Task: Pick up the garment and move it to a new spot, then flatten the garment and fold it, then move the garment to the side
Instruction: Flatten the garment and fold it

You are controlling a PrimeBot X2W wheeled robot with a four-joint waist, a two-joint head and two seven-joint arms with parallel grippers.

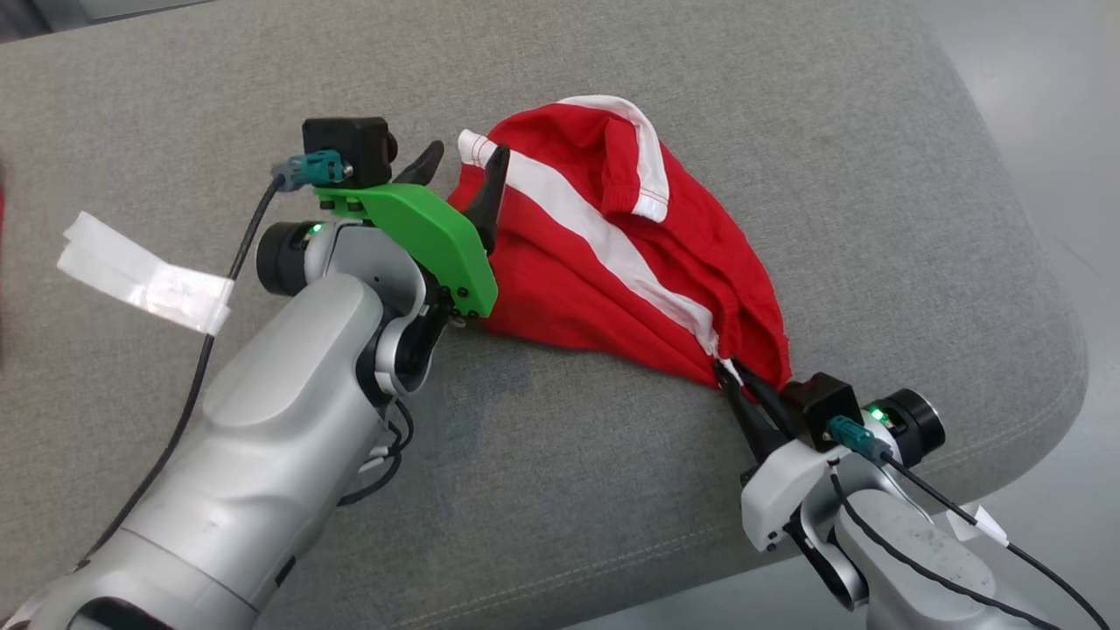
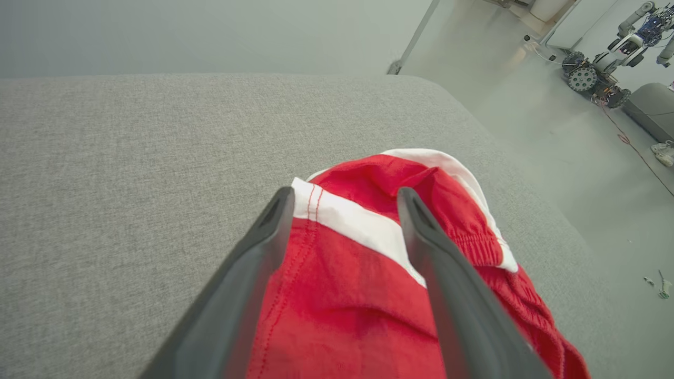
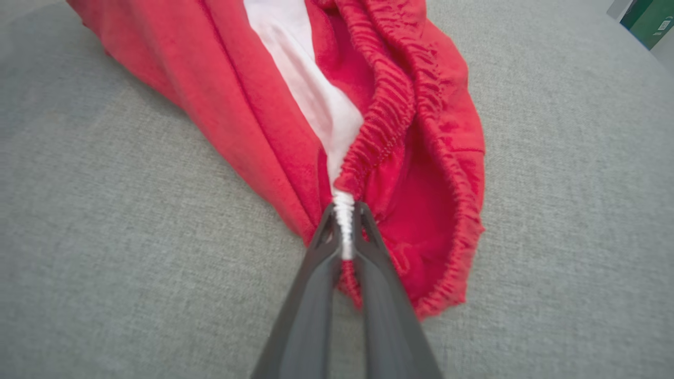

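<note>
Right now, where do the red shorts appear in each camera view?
Head view: red shorts at centre, between left gripper and right gripper.
Left wrist view: lower centre, seen between the left gripper's open fingers.
Right wrist view: upper centre, waistband pinched by the right gripper.
Shared landmark: the white stripe.

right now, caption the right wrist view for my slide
Closeup: right tool shut on the white-striped edge of the red garment, bunched on a gray cushion
</note>
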